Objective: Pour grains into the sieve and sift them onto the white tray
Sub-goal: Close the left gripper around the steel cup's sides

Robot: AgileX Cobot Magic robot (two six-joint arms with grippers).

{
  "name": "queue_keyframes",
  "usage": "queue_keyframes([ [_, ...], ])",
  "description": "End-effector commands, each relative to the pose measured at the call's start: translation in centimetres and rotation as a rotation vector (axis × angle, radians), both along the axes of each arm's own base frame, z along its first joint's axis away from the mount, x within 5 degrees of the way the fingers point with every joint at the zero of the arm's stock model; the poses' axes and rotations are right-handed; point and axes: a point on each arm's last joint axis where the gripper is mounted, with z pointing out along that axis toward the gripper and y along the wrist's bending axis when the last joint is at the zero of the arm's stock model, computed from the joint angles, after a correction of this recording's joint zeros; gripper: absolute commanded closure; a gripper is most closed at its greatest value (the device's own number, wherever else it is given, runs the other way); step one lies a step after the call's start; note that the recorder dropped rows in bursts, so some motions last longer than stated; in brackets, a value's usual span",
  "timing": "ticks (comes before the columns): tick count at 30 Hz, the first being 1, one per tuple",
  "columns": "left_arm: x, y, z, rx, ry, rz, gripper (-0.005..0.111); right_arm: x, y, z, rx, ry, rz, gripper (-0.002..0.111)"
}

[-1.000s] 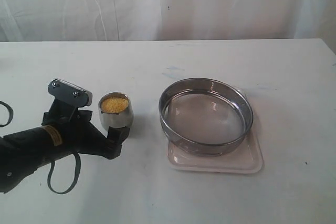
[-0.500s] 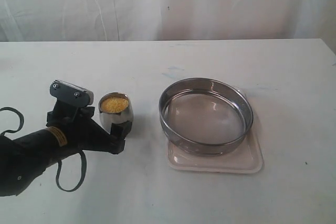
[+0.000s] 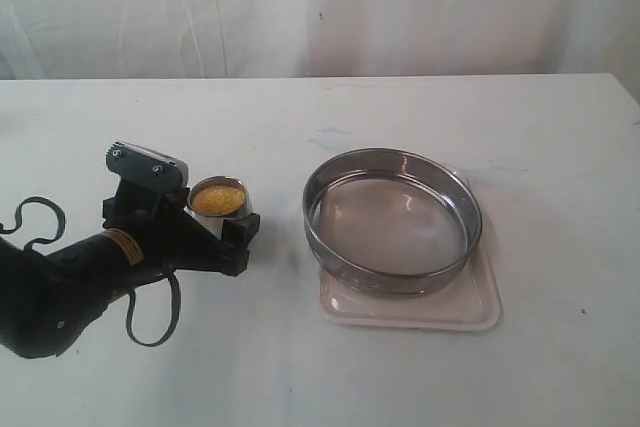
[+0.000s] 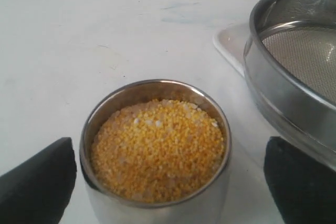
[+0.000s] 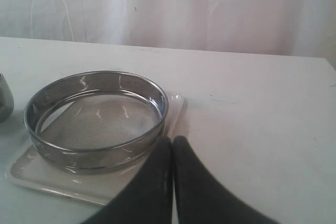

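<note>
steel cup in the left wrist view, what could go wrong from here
1. The steel cup is filled with grains almost to its rim. The left gripper is open, with a finger on each side. An uneven close or a quick lift could tip the cup and spill the grains.
2. The sieve seems to overhang the white tray on the cup's side, so grains sifted there may land on the table.

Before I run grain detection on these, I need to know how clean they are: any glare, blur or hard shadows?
Exterior view: soft, even light, faint shadows, bright streaks on the sieve rim. Left wrist view: grains fairly sharp, left fingers dark and blurred. Right wrist view: shut right fingers blurred near the lens, reflections on the sieve wall.
</note>
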Motion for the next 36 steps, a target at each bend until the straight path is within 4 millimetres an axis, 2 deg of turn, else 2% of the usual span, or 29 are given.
queue_keyframes([
  [1,0.2,-0.1,-0.5,0.003,0.013,0.015,0.011,0.0,0.0,0.0,0.004,-0.014,0.003,0.108],
  [14,0.5,0.1,-1.4,0.006,-0.009,0.044,0.011,0.0,0.0,0.0,0.004,-0.014,0.003,0.108],
  [26,1.8,-0.4,-2.1,0.005,-0.008,0.046,0.011,0.0,0.0,0.0,0.004,-0.014,0.003,0.108],
  [36,1.8,-0.3,-2.1,0.003,-0.011,0.070,0.022,0.0,0.0,0.0,0.004,-0.014,0.003,0.108],
])
